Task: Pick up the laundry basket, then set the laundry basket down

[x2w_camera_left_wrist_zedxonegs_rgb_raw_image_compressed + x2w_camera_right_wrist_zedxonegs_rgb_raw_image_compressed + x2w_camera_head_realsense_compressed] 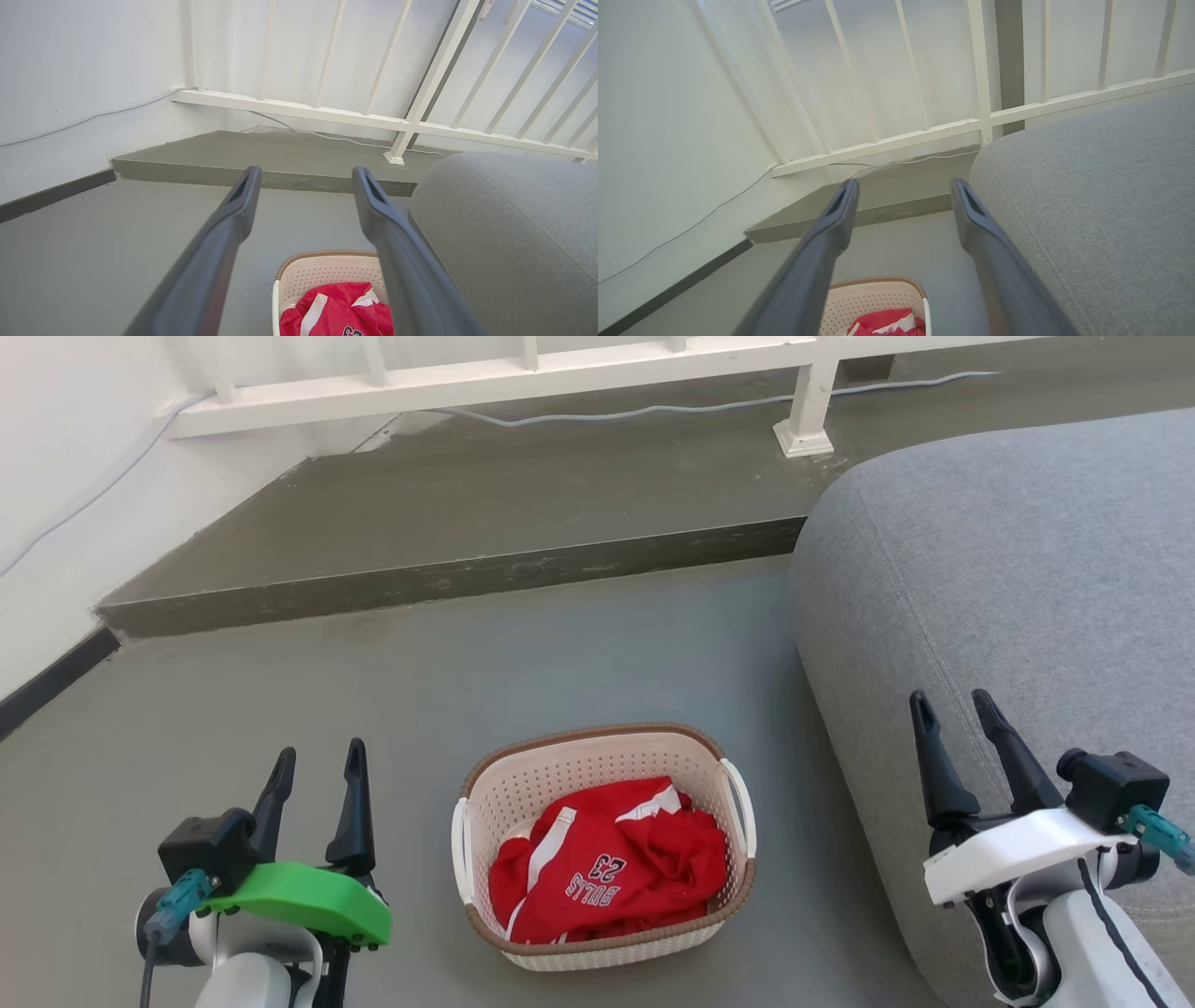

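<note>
Head view: perforated cream laundry basket [560, 775], brown woven rim, on floor [373, 691]. My left pincer [319, 753], right pincer [950, 700]: both spread.

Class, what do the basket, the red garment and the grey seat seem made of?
The laundry basket: likely matte cream plastic, moulded with perforations; brown woven-look rim. The red garment: soft fabric, creased, printed lettering. The grey seat: apparently woven upholstery, visible seam.
</note>
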Robot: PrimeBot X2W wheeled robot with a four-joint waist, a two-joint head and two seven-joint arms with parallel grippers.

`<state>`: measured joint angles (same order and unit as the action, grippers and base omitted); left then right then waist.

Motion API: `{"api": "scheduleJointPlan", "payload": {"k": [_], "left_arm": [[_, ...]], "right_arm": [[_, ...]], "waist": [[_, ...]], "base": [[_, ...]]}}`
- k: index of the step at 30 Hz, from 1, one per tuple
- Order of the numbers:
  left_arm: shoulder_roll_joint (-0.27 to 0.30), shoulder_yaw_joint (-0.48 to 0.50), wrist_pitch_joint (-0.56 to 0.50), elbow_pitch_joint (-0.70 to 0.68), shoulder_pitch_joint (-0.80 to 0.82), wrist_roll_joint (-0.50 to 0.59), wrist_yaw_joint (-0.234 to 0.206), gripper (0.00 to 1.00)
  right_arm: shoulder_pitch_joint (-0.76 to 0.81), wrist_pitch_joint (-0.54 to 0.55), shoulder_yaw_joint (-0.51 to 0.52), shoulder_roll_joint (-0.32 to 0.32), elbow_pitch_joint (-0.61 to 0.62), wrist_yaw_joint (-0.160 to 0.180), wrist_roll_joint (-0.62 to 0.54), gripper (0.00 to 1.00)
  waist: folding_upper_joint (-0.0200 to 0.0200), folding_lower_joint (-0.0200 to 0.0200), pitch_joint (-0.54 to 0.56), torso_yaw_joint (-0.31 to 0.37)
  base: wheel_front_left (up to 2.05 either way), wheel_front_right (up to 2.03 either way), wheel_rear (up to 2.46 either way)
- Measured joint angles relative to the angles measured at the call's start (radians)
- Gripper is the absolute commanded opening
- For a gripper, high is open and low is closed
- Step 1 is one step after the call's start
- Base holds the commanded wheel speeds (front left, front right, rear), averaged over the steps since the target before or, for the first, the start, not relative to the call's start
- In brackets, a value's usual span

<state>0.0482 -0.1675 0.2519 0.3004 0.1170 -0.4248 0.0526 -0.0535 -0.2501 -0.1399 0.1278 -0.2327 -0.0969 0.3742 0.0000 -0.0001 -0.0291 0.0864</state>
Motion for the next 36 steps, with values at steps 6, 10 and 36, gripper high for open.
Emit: {"api": "scheduleJointPlan", "payload": {"k": [6,10,36], "left_arm": [[-0.001,0.002,0.000,-0.008,-0.008,0.008,0.001,1.00],[-0.001,0.004,0.000,-0.012,-0.016,0.011,0.003,1.00],[-0.009,0.016,-0.036,0.047,-0.044,-0.072,0.024,0.00]], "right_arm": [[0.002,0.000,0.005,-0.003,0.001,-0.007,-0.010,1.00],[0.002,0.000,0.007,-0.005,0.001,-0.008,-0.015,1.00],[0.046,0.021,0.028,-0.040,-0.053,-0.016,0.054,0.00]], "waist": [[0.0000,0.0000,-0.003,-0.002],[0.0000,0.0000,-0.005,-0.002],[0.0000,0.0001,-0.002,-0.007]], "base": [[0.00,0.00,0.00],[0.00,0.00,0.00],[0.00,0.00,0.00]]}}
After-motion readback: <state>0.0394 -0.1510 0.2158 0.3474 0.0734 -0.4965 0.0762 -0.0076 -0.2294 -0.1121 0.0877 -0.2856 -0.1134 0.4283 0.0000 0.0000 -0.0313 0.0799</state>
